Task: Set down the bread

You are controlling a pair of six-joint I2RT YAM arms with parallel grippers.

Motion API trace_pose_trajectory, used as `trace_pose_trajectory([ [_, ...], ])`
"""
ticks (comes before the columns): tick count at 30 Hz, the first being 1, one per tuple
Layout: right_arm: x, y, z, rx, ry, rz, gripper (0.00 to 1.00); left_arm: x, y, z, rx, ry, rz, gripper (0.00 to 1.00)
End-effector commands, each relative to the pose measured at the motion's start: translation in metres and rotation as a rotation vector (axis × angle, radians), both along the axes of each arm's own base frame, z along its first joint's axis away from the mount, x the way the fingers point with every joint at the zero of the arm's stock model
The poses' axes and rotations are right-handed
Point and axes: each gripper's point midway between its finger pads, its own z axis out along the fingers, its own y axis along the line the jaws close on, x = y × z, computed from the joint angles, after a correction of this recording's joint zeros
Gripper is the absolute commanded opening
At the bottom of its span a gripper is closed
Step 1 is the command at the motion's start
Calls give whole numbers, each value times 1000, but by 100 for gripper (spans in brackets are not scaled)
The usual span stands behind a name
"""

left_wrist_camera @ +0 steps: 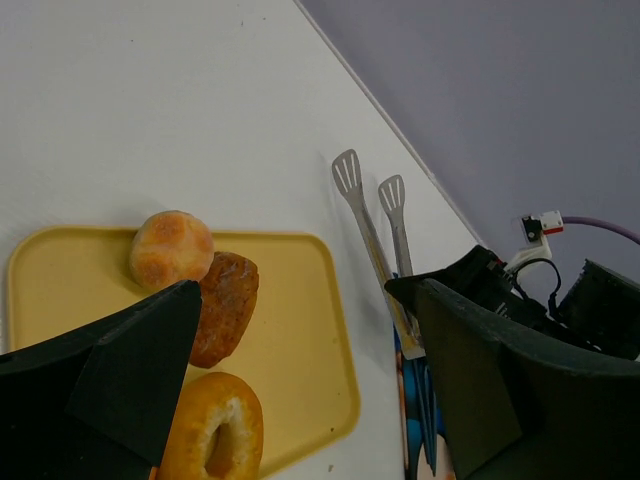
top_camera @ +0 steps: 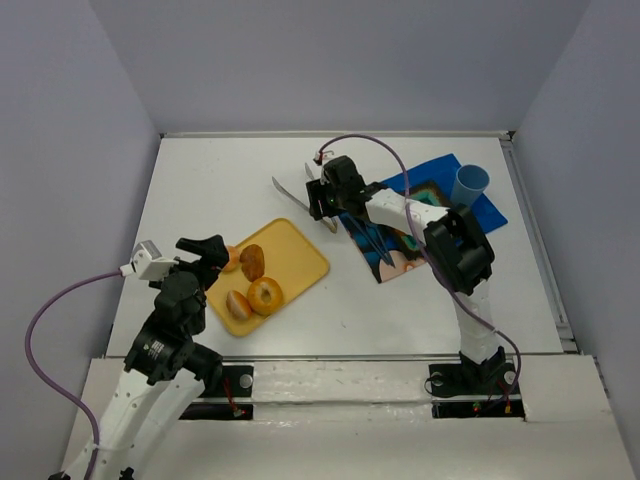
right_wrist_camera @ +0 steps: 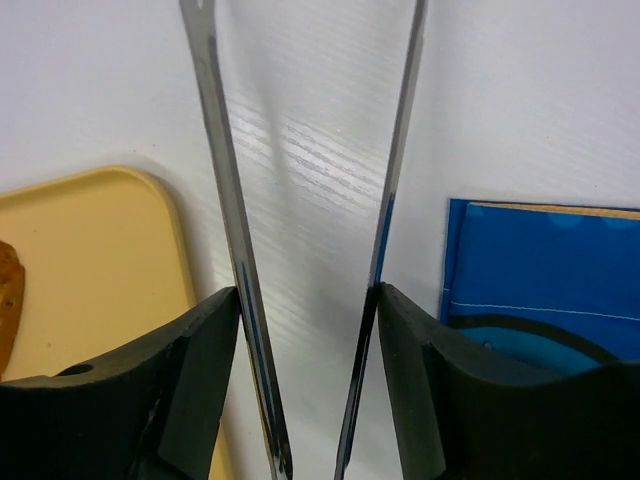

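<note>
A yellow tray point(top_camera: 295, 252) lies left of centre and holds several breads: a round bun point(left_wrist_camera: 171, 248), a brown pastry point(left_wrist_camera: 225, 305), a bagel point(left_wrist_camera: 212, 430) and a pale roll point(top_camera: 238, 305). My left gripper point(top_camera: 205, 262) hovers open over the tray's left side, nothing between its fingers point(left_wrist_camera: 130, 370). My right gripper point(top_camera: 325, 195) is opening to release metal tongs point(right_wrist_camera: 225, 200), its fingers around both arms, which stay spread apart. The tongs' slotted tips point(left_wrist_camera: 365, 190) lie on the table beyond the tray's far corner. No bread is between the tips.
A blue picture mat point(top_camera: 430, 215) lies at the right under the right arm, and a blue cup point(top_camera: 468, 185) stands on its far corner. Grey walls enclose the white table point(top_camera: 220, 180) on three sides.
</note>
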Motion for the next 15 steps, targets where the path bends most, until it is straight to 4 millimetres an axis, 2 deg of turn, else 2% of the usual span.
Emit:
trace_pose_trajectory([
  [1, 17, 16, 21, 62, -64, 13, 67, 0, 6, 15, -22, -42, 41, 99],
  [6, 17, 14, 28, 54, -85, 21, 80, 0, 6, 15, -23, -41, 41, 99],
  [9, 16, 12, 46, 63, -113, 28, 84, 0, 7, 17, -26, -44, 43, 99],
  [10, 11, 16, 57, 74, -128, 40, 91, 0, 6, 17, -25, -44, 39, 99],
  [11, 10, 15, 64, 81, -136, 40, 92, 0, 7, 17, -24, -44, 42, 99],
  [12, 7, 13, 81, 96, -159, 41, 100, 0, 7, 17, -25, -41, 41, 99],
  [13, 6, 12, 78, 94, -154, 40, 100, -1, 7, 18, -26, -44, 43, 99],
  [14, 3, 10, 101, 120, -189, 38, 100, -1, 7, 18, -27, -41, 43, 99],
  [15, 1, 6, 111, 125, -208, 27, 100, -1, 7, 19, -28, -42, 40, 99],
])
